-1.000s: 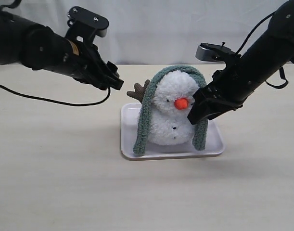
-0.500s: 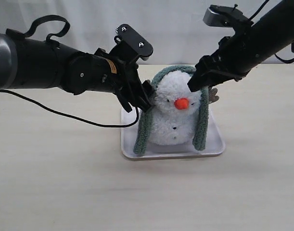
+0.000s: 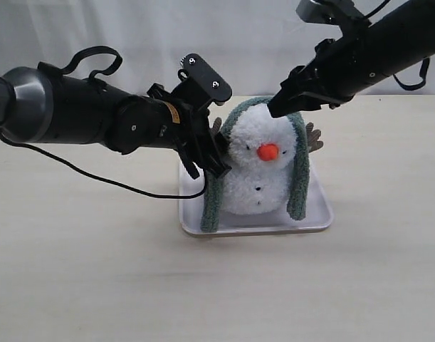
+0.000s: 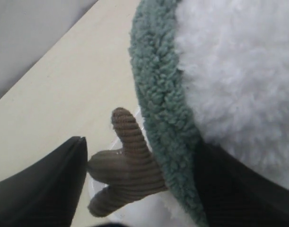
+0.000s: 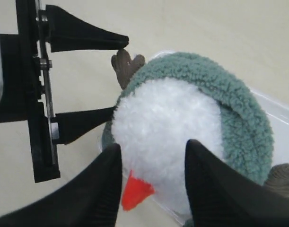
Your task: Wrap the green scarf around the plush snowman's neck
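Note:
The plush snowman (image 3: 254,187) stands on a white tray (image 3: 318,221). The green scarf (image 3: 211,199) lies over its head, with one end hanging down each side to the tray. My left gripper (image 3: 216,153) is open at the snowman's own right side. In the left wrist view (image 4: 139,189) its jaws straddle the scarf strand (image 4: 158,80) and the brown branch arm (image 4: 127,161). My right gripper (image 3: 275,110) hovers open just above the head, holding nothing. The right wrist view (image 5: 153,146) looks down on the white head (image 5: 168,118), the scarf (image 5: 239,99) and the left gripper (image 5: 119,78).
The tray's rim (image 5: 276,111) lies close around the snowman on a pale wooden table (image 3: 96,271). The second brown arm (image 3: 313,135) sticks out on the right, under the right arm. A black cable (image 3: 96,174) hangs from the left arm.
The left arm swung right and came in against the snowman's own right side, around the scarf strand. The right gripper rose from the snowman's own front left to above its head.

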### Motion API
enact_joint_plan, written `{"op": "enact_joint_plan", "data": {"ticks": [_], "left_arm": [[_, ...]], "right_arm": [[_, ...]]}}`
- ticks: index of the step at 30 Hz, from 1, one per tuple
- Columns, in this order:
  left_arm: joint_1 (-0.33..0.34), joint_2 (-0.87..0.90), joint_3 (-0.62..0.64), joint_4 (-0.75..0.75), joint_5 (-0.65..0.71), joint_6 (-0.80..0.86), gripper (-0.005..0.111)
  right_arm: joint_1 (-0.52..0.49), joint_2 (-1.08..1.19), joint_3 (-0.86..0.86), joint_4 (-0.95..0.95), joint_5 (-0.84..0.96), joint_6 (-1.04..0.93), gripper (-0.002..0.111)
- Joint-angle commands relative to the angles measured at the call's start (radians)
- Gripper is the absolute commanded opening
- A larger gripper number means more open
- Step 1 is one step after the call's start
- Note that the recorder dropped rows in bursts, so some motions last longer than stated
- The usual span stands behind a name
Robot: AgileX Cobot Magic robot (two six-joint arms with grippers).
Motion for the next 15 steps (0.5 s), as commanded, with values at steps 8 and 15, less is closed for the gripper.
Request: {"op": "enact_joint_plan", "data": {"ticks": [8,15], "left_arm": [[-0.01,-0.021,-0.004,0.003,-0.008,0.002,0.062],[-0.017,-0.021,-0.004,0.003,-0.013,0.002,0.062]], "right_arm": [[0.001,0.077,0.004,0.045,-0.129,-0.069,0.004],[0.001,0.093,0.004,0.047,-0.217,-0.069,0.004]]}}
